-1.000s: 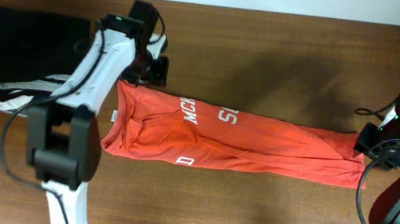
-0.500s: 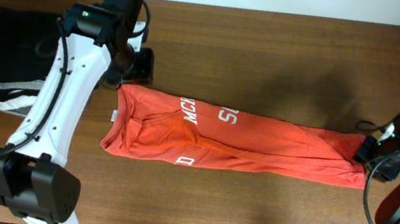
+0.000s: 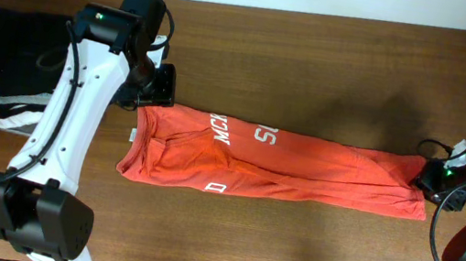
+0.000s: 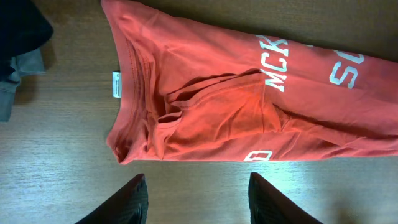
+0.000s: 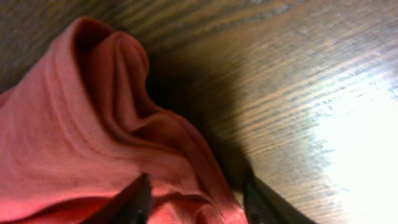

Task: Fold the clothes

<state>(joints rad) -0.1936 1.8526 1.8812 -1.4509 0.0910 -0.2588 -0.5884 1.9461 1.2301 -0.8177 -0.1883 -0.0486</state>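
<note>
The orange-red T-shirt (image 3: 302,164) lies on the wooden table folded lengthwise into a long strip, with white lettering facing up. My left gripper (image 3: 157,91) is open and empty, just off the shirt's far left collar corner. In the left wrist view its fingers (image 4: 196,199) hover over bare wood near the shirt's collar end (image 4: 236,112). My right gripper (image 3: 434,182) is at the shirt's right end. In the right wrist view its fingers (image 5: 194,202) are spread open, with the bunched hem (image 5: 93,124) lying between them.
A pile of black, grey and white folded garments (image 3: 21,62) sits at the far left, and its edge shows in the left wrist view (image 4: 18,31). The table's far edge meets a white wall. Bare wood lies in front of and behind the shirt.
My left arm has swung round, and its gripper now sits higher and further left at the shirt's collar corner. My right gripper has moved down at the hem. The shirt has not moved.
</note>
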